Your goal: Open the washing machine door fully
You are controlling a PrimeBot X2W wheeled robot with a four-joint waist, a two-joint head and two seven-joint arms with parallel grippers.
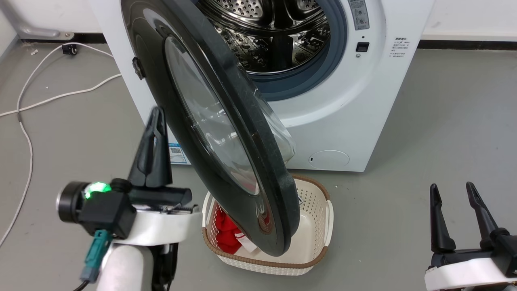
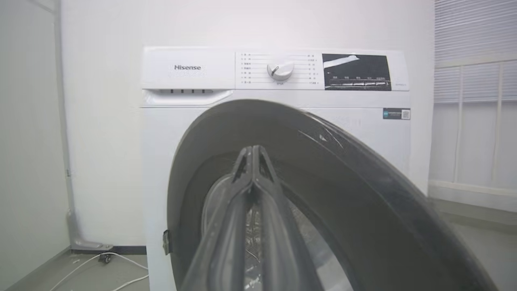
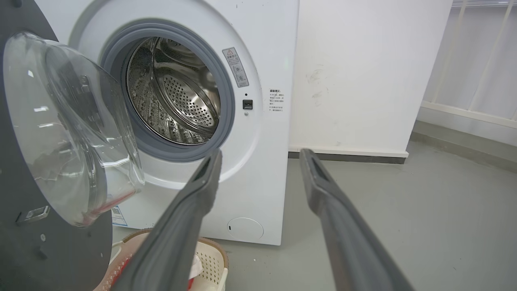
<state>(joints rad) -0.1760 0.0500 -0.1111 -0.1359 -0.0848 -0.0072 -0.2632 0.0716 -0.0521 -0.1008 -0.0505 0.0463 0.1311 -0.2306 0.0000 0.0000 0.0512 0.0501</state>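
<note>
Grey floor all around; the round shiny black glass-bowl door stands half open at 3 o'clock, just beside left fingers, pressed together; right fingers apart, farther.

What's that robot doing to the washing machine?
It's opening the washing machine. The door hangs partly open. The left gripper, shut, is right by the door's outer side; I can't tell if it touches. The right gripper is open and holds nothing. A basket sits under the door.
</note>
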